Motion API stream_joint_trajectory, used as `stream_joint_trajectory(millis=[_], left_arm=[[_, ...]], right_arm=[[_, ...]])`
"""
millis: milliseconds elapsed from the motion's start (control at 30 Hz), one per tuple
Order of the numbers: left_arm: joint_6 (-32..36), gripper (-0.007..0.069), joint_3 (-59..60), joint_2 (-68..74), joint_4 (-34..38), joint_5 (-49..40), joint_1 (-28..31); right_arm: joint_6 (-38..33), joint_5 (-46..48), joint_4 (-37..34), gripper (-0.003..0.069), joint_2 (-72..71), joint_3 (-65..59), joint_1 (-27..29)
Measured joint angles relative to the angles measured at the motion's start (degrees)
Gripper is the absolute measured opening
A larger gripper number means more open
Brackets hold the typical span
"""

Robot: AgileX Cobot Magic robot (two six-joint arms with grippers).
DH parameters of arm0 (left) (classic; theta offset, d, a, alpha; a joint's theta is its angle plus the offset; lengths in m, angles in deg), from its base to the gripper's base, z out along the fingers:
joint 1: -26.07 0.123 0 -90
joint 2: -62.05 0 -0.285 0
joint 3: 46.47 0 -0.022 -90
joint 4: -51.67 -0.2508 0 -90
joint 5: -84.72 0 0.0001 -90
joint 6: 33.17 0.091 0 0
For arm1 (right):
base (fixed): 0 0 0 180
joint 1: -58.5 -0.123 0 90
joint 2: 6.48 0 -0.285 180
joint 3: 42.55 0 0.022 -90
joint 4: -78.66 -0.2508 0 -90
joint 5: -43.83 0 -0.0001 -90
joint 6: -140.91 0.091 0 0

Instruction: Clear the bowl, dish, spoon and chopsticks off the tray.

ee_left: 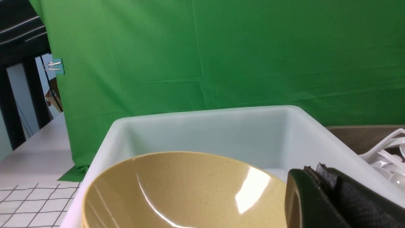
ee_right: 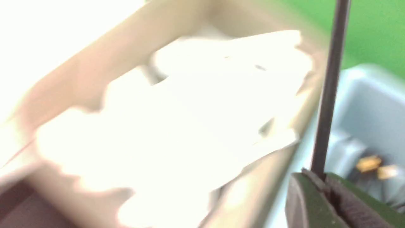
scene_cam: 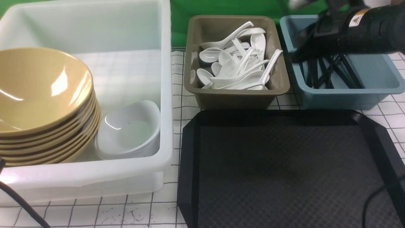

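One yellow label [scene_cam: 359,18] near right hand [ee_right: 320,181]

Tray [scene_cam: 284,177]: textured floor open from above. Left of tray: tall white bin [scene_cam: 166,95] holding stacked bowls [scene_cam: 41,95] and dishes [scene_cam: 129,133], with a narrow strip of gridded tabletop [scene_cam: 177,95] between. Behind tray: olive tub [scene_cam: 234,98] heaped with spoons [scene_cam: 234,69]; blue tub [scene_cam: 335,98] of chopsticks [scene_cam: 329,76] just beside it, overhung by the right arm [scene_cam: 357,31].

mustard-yellow bowl [scene_cam: 41,88], white dish [scene_cam: 129,133], black diamond-textured tray [scene_cam: 284,174], black chopsticks [ee_right: 327,88], olive-brown tub [scene_cam: 234,99], blue tub [scene_cam: 341,99].
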Motion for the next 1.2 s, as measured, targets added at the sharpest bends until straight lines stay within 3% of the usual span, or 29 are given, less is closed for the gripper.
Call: stream_joint_trajectory(millis=[67, 200, 233, 367, 500, 567, 633, 733, 833, 933, 967, 1067, 1200], left_arm=[[0.0, -0.0013, 0.0, 0.0, 0.0, -0.8, 0.0], [0.0, -0.0013, 0.0, 0.0, 0.0, -1.1, 0.0], [0.0, -0.0013, 0.0, 0.0, 0.0, -1.1, 0.0], [0.0, -0.0013, 0.0, 0.0, 0.0, -1.2, 0.0], [0.0, -0.0013, 0.0, 0.0, 0.0, -1.2, 0.0], [-0.1, -0.0013, 0.0, 0.0, 0.0, -1.2, 0.0], [-0.1, -0.0013, 0.0, 0.0, 0.0, -1.2, 0.0], [-0.1, -0.0013, 0.1, 0.0, 0.0, -1.2, 0.0], [-0.1, -0.0013, 0.1, 0.0, 0.0, -1.2, 0.0], [-0.1, -0.0013, 0.1, 0.0, 0.0, -1.2, 0.0], [-0.1, -0.0013, 0.1, 0.0, 0.0, -1.2, 0.0], [-0.1, -0.0013, 0.3, 0.0, 0.0, -1.2, 0.0], [-0.1, -0.0013, 0.4, 0.0, 0.0, -1.2, 0.0]], right_arm=[[2.4, -3.3, 0.0, 0.0075, 5.2, 1.9, 2.6], [6.6, 0.3, 0.0, 0.0157, 13.1, 7.1, 5.9], [8.0, 5.5, 0.0, 0.0231, 15.3, 10.1, 6.8], [8.6, 18.5, 0.2, 0.0311, 14.8, 15.2, 7.6], [8.1, 28.7, -0.2, 0.0271, 7.7, 14.6, 7.7], [5.4, 30.0, -2.6, 0.0220, 3.1, 12.0, 7.2], [-0.7, 30.0, -9.6, 0.0130, -7.4, 4.4, 5.1], [-8.5, 25.6, -18.3, 0.0045, -20.3, -7.1, 0.5], [-11.7, 14.8, -21.2, 0.0037, -32.3, -19.7, -5.2], [-11.7, 7.5, -21.5, 0.0037, -38.0, -26.7, -7.4], [-11.7, 0.1, -21.8, 0.0037, -44.0, -35.1, -9.1], [-11.7, -7.3, -22.0, 0.0037, -53.5, -45.1, -10.1], [-10.4, -11.6, -22.5, 0.0038, -68.7, -55.9, -10.2]])
